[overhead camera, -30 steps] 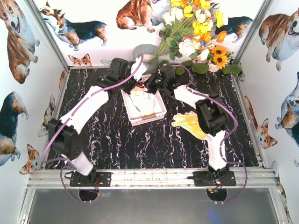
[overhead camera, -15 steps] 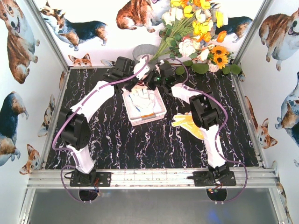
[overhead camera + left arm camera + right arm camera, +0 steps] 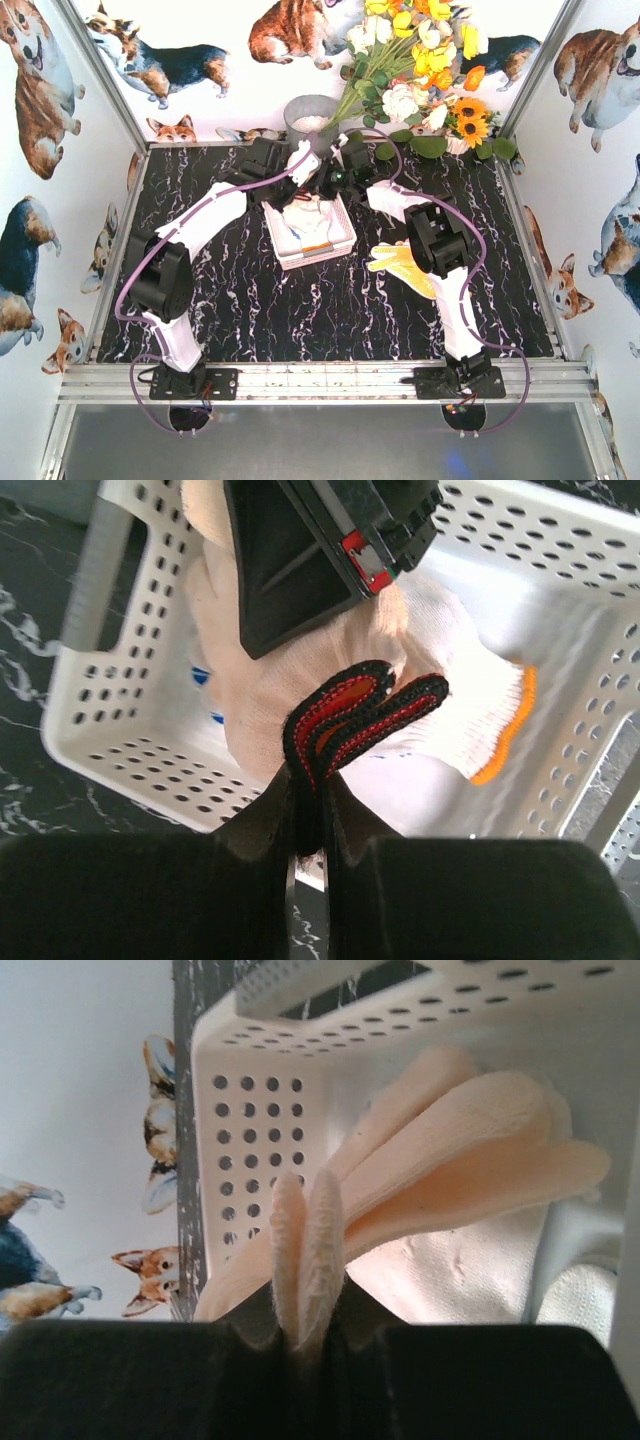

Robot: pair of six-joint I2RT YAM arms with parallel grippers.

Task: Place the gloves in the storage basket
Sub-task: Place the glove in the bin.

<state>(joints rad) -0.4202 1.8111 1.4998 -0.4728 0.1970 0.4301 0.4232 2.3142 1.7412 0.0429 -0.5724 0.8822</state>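
The basket (image 3: 320, 254) holds gloves (image 3: 313, 228); 1 glove (image 3: 400, 262) lies just right of it.

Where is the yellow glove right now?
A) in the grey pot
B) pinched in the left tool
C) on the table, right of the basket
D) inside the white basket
C: the yellow glove lies flat on the black table, outside the storage basket and to its right.

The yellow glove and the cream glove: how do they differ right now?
The yellow glove lies on the table beside the basket; the cream glove is over its inside. The yellow glove lies free; the cream glove is pinched by the right gripper. Both are floppy gloves.
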